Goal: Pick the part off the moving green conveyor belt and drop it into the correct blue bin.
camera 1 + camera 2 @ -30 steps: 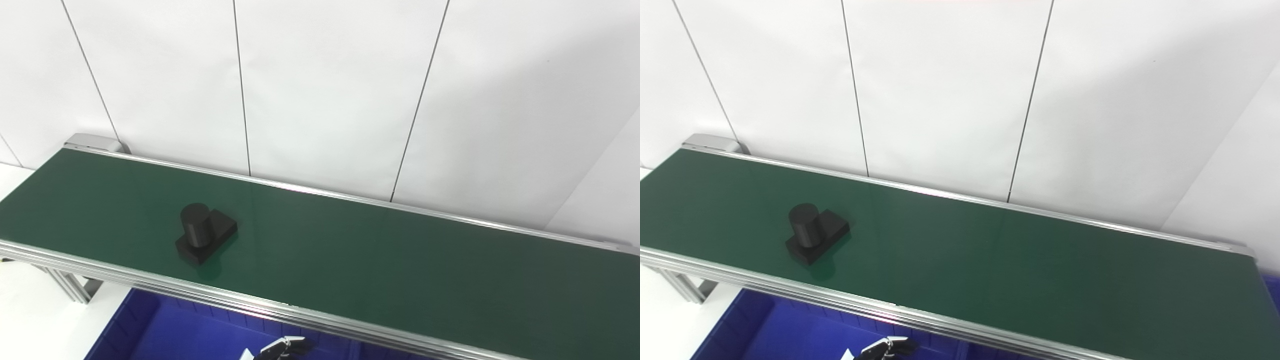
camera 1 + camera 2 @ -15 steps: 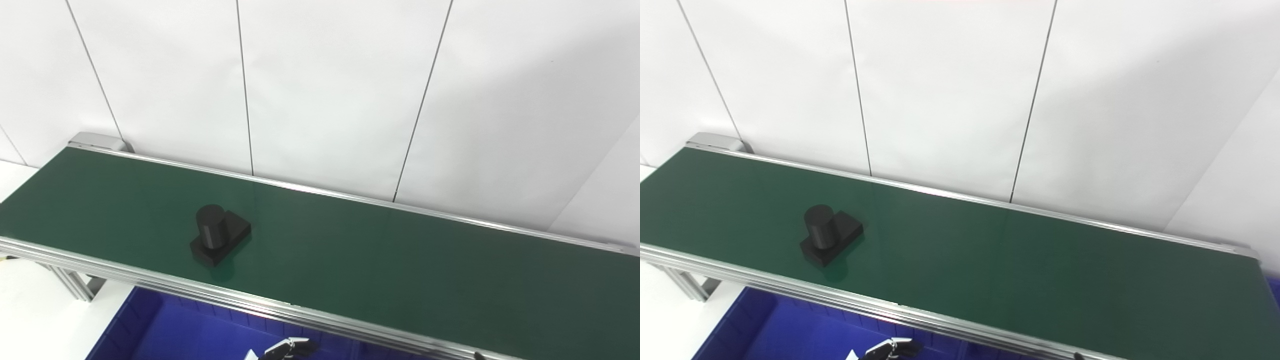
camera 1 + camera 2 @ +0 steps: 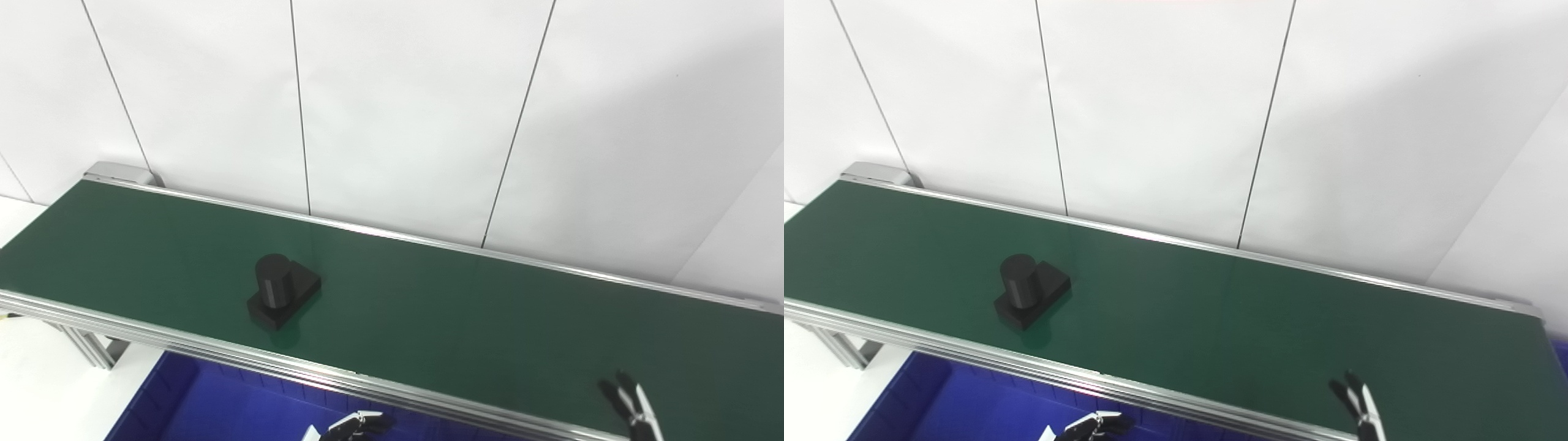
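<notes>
Black part (image 3: 282, 291) lay untouched on the green belt (image 3: 465, 318), left of centre | right hand (image 3: 631, 405) at near right edge, fingers apart, empty | left hand (image 3: 358, 424) over the blue bin (image 3: 202, 404), state unreadable | you had pick and drop left.

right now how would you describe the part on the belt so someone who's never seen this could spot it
Start at the long green conveyor belt running along the white panelled wall. On its left half, nearer the front rail than the wall, sits the part. It is the only object on the belt: matte black, a short upright cylinder standing on a flat rectangular base.
</notes>
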{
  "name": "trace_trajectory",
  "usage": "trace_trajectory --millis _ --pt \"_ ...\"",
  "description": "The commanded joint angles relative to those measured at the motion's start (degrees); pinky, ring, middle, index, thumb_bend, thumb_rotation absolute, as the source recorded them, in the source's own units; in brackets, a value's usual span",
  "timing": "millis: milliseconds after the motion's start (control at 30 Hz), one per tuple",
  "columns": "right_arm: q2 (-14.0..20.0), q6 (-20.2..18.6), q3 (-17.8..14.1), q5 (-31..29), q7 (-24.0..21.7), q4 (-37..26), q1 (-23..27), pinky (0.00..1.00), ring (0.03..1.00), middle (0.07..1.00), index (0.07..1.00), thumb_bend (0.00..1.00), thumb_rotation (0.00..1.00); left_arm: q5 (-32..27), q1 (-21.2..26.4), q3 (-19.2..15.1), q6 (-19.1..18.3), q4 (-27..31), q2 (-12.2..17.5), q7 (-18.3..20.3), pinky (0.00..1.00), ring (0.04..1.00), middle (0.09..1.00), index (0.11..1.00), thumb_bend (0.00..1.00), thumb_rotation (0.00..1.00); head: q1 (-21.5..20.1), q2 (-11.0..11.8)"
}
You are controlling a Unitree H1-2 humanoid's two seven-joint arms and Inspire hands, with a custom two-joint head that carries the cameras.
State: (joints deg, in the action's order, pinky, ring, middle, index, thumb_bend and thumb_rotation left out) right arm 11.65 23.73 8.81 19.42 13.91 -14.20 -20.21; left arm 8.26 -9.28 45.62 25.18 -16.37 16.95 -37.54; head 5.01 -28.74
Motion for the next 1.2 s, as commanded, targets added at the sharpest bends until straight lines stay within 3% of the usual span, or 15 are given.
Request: trace_trajectory --millis 0,133,500,700,867,1167 --pt "-0.2 0.2 -1.0 0.9 -1.5 -2.2 1.8 0.80 0.845 0.890 0.923 0.87 0.54 0.8 1.2 0.1 1.7 0.6 -0.2 -1.5 0.64 0.717 0.734 0.707 0.94 0.28 -0.3 -0.3" --pt "-0.7 -2.4 -1.7 0.0 -4.5 -3.3 4.6 0.80 0.854 0.887 0.907 0.88 0.57 0.9 1.3 0.4 1.7 0.7 0.0 -1.7 0.65 0.725 0.741 0.715 0.94 0.30 -1.1 -1.0" --pt "-2.0 -12.5 -2.2 3.0 -12.0 -6.7 11.0 0.81 0.851 0.860 0.856 0.82 0.52 1.1 0.6 -0.4 1.7 2.2 0.8 -2.2 0.68 0.741 0.753 0.725 0.96 0.31 -4.1 -3.6" --pt "-1.7 -19.5 -1.4 2.9 -17.5 -7.9 15.1 0.80 0.852 0.860 0.859 0.84 0.53 1.4 0.3 -0.6 1.7 2.7 1.2 -3.3 0.69 0.748 0.759 0.732 0.95 0.32 -6.2 -4.5" --pt "-2.8 -21.5 -0.6 2.2 -19.4 -6.4 19.3 0.76 0.823 0.850 0.856 0.86 0.49 1.0 0.2 -0.6 1.7 3.3 1.5 -3.3 0.70 0.754 0.765 0.739 0.93 0.33 -7.7 -5.0" --pt "-5.9 -31.2 2.0 6.5 -22.4 -6.2 25.4 0.72 0.817 0.869 0.871 0.87 0.48 0.7 0.0 -0.1 1.7 4.1 2.5 -4.1 0.72 0.761 0.767 0.742 0.92 0.33 -10.7 -5.4"
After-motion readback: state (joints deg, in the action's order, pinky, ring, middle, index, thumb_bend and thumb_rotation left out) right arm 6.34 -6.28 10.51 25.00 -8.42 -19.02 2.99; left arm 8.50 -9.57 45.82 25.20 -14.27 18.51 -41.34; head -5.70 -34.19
